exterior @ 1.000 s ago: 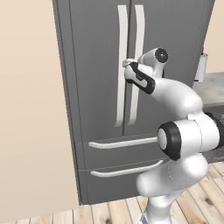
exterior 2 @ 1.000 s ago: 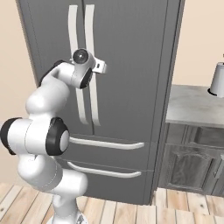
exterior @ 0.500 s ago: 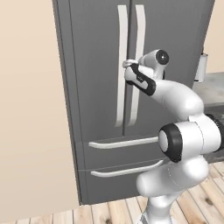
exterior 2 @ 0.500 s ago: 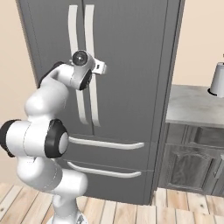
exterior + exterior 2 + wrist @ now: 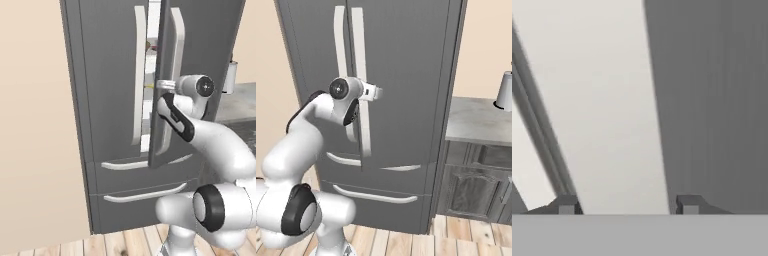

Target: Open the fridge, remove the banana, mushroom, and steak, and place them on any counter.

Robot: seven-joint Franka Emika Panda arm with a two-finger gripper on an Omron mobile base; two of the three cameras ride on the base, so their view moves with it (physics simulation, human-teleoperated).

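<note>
Item: fridge (image 5: 110,100), tall, rigid, heavy-hinged; right door stands ajar, white interior visible. Your gripper (image 5: 624,202) clasps the pale right handle (image 5: 172,80), one finger on each side. Handle looks smooth, likely slippery; hold mid-length. Counter (image 5: 476,120) lies right.

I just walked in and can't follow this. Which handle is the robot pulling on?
Find the tall dark grey fridge. Two long pale handles run down its middle; the gripper is closed on the right handle. Its door stands ajar, showing white interior.
</note>
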